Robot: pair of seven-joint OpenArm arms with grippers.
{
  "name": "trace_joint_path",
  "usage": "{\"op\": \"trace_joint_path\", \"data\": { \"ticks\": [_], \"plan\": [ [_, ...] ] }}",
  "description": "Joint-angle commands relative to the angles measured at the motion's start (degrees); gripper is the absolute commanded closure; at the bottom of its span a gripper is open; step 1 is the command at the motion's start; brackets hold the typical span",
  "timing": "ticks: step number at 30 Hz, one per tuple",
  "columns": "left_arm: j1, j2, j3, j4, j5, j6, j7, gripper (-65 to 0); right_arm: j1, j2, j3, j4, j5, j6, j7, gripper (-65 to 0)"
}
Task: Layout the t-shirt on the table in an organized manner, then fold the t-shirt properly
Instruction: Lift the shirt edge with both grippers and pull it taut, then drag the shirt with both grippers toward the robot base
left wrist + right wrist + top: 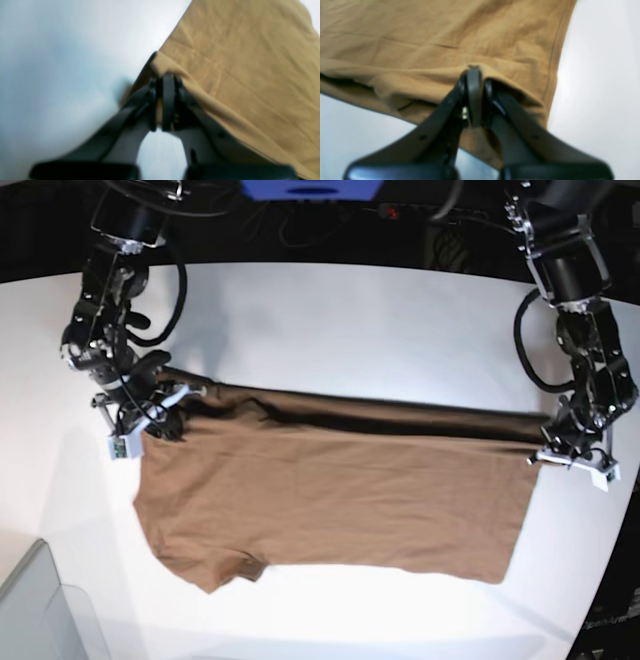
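Base view: both tools pinching brown t-shirt; curved table edge only here.

No readable text, label, brand name, number or sign shows in either wrist view. The base view has none that can be read either.

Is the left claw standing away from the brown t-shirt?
No, the left claw is closed on the t-shirt, whose edge rises between its fingers.
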Motion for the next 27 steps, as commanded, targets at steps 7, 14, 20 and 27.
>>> {"op": "trace_joint_path", "data": {
  "ticks": [7, 14, 20, 27],
  "plan": [
    [-1.5, -1.0, -0.2, 1.0, 0.0, -0.1, -1.0, -6.1, 0.8, 0.5, 0.0, 1.4, 0.9, 0.3, 1.5, -19.9],
    [-3.0, -1.2, -0.2, 1.7, -0.5, -0.1, -0.6, -18.4, 1.2, 0.5, 0.5, 1.8, 1.0, 0.1, 1.6, -24.4],
    [-2.5, -1.2, -0.2, 5.4, -0.6, -0.1, -0.5, -18.5, -2.1, 0.2, 0.6, 7.5, 1.1, 0.1, 1.6, -24.5],
    [2.8, -1.6, -0.6, 4.0, 0.0, -0.1, -2.2, -18.5, -7.4, 0.2, 0.6, 12.1, 1.1, 0.1, 1.6, -24.9]
  ]
}}
